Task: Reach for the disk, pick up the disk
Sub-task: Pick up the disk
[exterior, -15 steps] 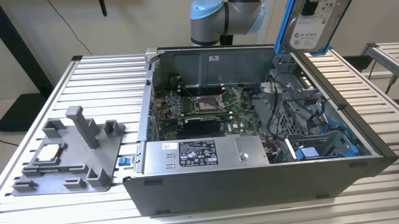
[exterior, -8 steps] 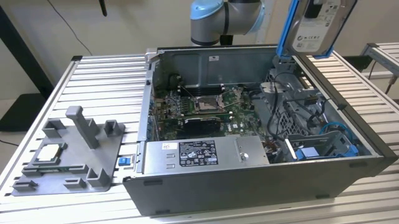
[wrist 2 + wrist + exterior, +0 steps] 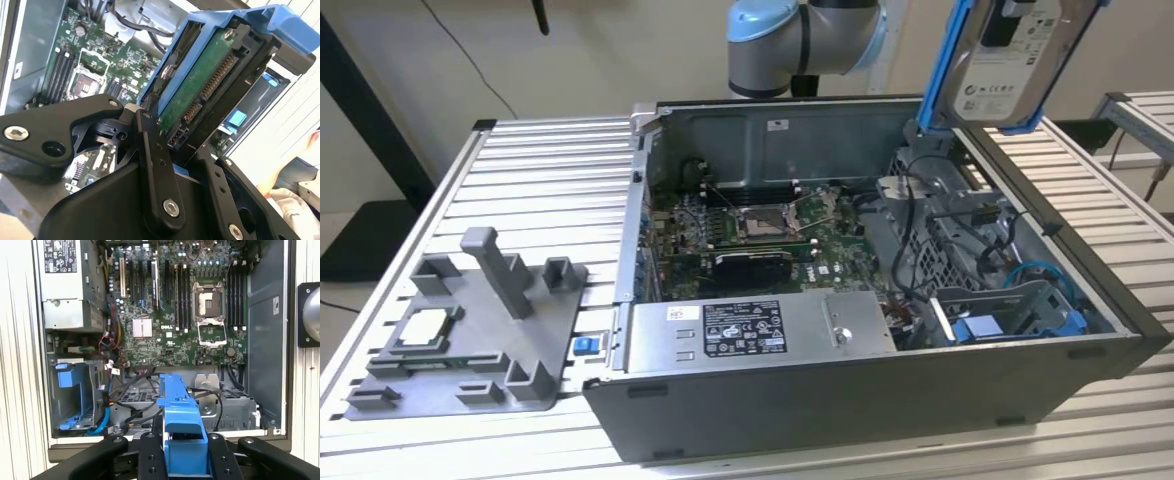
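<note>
Gripper (image 3: pixel 175 150) pinching the disk (image 3: pixel 1014 70), fingers (image 3: pixel 155 170) clamped on its lower end in second wrist view. Disk is lifted clear, hanging upright above the open PC case (image 3: pixel 854 400) near its back corner on exterior view's right. Blue bracket (image 3: pixel 181 425) edge faces first wrist view, w/ motherboard (image 3: pixel 185 315) below. Grey fixture (image 3: pixel 467 330) w/ chip sits on table (image 3: pixel 547 170), exterior view's left.
</note>
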Tool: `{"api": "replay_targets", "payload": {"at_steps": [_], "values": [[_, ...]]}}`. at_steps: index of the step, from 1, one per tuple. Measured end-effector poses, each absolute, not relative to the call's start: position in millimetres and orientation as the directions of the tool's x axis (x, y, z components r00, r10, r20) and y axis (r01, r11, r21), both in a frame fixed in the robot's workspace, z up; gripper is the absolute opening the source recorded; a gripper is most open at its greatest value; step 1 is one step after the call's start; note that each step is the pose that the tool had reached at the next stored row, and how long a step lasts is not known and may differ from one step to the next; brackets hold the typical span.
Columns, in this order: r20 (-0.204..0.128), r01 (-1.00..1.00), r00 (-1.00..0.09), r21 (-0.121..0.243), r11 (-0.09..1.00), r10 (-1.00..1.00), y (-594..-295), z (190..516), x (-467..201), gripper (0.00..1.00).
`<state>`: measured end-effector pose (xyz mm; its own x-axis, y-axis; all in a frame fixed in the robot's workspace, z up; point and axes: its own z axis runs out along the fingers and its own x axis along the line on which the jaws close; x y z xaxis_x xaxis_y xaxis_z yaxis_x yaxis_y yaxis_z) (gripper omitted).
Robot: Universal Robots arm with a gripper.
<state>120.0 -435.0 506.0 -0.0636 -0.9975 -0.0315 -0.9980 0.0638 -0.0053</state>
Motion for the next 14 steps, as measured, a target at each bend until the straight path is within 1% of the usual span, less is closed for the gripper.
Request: {"api": "replay_targets", "payload": {"at_steps": [14], "values": [[-0.032,-0.998,-0.064,-0.005,0.064,-0.997,-466,504,118,0.00]]}}
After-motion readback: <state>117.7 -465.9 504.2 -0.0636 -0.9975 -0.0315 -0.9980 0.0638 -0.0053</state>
